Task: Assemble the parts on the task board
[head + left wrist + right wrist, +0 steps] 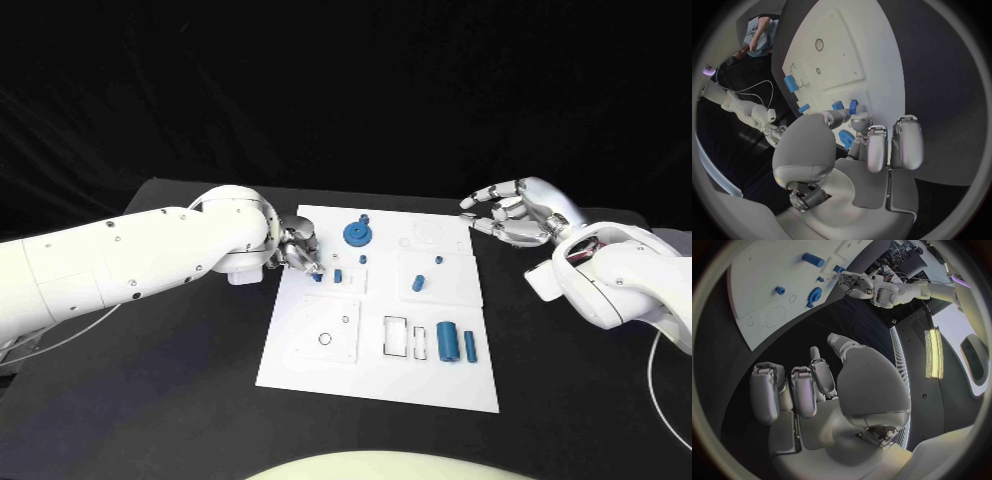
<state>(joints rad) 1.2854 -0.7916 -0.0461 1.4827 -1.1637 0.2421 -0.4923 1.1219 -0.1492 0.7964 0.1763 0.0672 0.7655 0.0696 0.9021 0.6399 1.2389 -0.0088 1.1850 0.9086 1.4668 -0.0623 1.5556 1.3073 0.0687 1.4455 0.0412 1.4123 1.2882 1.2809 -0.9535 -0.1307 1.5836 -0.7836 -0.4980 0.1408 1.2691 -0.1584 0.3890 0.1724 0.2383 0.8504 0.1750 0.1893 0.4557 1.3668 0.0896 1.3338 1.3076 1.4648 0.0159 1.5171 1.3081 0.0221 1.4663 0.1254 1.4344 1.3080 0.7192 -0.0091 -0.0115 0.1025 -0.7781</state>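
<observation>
I see my left hand apparently pinching a small blue peg at the white task board's left edge; my right hand hangs loosely curled, grasping nothing.

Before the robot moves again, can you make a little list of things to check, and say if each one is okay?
1. Left hand is at the task board, by its left edge: ok.
2. Left hand has a firm hold of a small blue part: cannot tell; its fingertips are right at it.
3. Right hand is off the board, over the black table: ok.
4. Right hand holds nothing: ok.
5. Blue gear sits on the board: ok.
6. Two blue cylinders lie side by side on the board: ok.
</observation>
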